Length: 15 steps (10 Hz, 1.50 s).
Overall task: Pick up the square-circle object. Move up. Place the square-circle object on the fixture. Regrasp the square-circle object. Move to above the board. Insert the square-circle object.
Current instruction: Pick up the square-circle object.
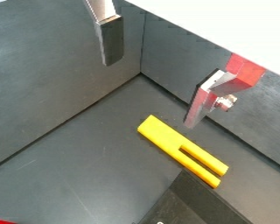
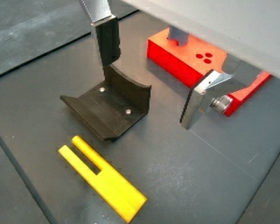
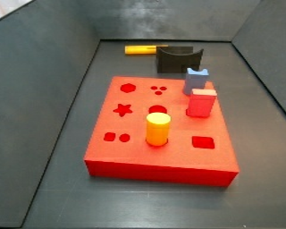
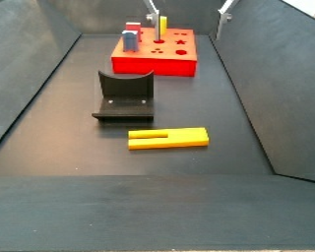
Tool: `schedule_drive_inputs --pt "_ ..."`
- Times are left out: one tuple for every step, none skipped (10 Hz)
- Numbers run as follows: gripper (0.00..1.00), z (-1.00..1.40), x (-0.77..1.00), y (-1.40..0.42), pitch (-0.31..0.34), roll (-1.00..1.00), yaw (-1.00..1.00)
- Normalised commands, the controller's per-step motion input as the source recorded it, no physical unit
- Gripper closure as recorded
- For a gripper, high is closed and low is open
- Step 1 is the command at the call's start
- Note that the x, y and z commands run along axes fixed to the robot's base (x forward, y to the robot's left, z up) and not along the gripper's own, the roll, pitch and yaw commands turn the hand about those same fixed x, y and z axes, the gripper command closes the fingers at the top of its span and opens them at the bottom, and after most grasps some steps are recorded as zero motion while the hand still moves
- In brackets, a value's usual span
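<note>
1. Two silver fingers (image 1: pixel 111 35) of the hand (image 2: pixel 149 74) show in both wrist views — they stand well apart with nothing between them, so we read the hand as spread wide and empty, hanging above the floor (image 4: pixel 68 128).
2. We see the peg (image 4: pixel 168 139), a long yellow bar with a slot cut into one end, lying flat on the dark floor and untouched; in a wrist view it lies below the hand (image 1: pixel 154 79).
3. We find the fixture (image 2: pixel 108 105) — a dark block with a curved notch on top — just beside the peg but apart from it; in a side view it stands between the peg and the board (image 4: pixel 155 57).
4. We note the board (image 3: pixel 164 134) is red with star, round and square holes, and it carries a short yellow cylinder (image 3: pixel 157 129), a red block (image 3: pixel 202 102) and a blue piece (image 3: pixel 197 80), all upright.
5. We see grey walls (image 3: pixel 56 63) closing the floor in on its sides.
</note>
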Motion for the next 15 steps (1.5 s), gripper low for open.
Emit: schedule_drive_inputs --pt "0.00 0.00 0.00 0.00 0.007 0.05 -0.12" --pt "0.00 -0.04 0.00 0.02 0.001 0.03 -0.94" --pt "0.00 -0.08 0.00 0.00 0.000 0.02 -1.00" --pt "0.00 -0.13 0.00 0.00 0.000 0.00 -1.00" --pt "0.00 -0.29 0.00 0.00 0.030 0.00 -1.00" --pt "0.00 -0.65 0.13 0.19 0.073 0.00 -0.85" --pt "0.00 -0.77 0.21 0.22 0.079 0.00 -0.82" --pt "0.00 -0.81 0.21 0.16 0.063 -0.05 -0.84" --pt "0.00 -0.80 0.09 0.03 0.000 -0.08 -0.93" --pt "0.00 -0.66 0.21 0.05 -0.041 -0.16 -0.83" --pt "0.00 -0.37 0.19 0.17 -0.170 -0.32 -0.57" --pt "0.00 -0.23 0.13 0.40 -0.204 -0.43 -0.27" --pt "0.00 -0.12 0.06 0.59 -0.166 -0.50 -0.01" --pt "0.00 -0.04 0.07 0.61 -0.166 -0.50 0.00" --pt "0.00 -0.09 0.01 0.64 -0.124 -0.50 0.00"
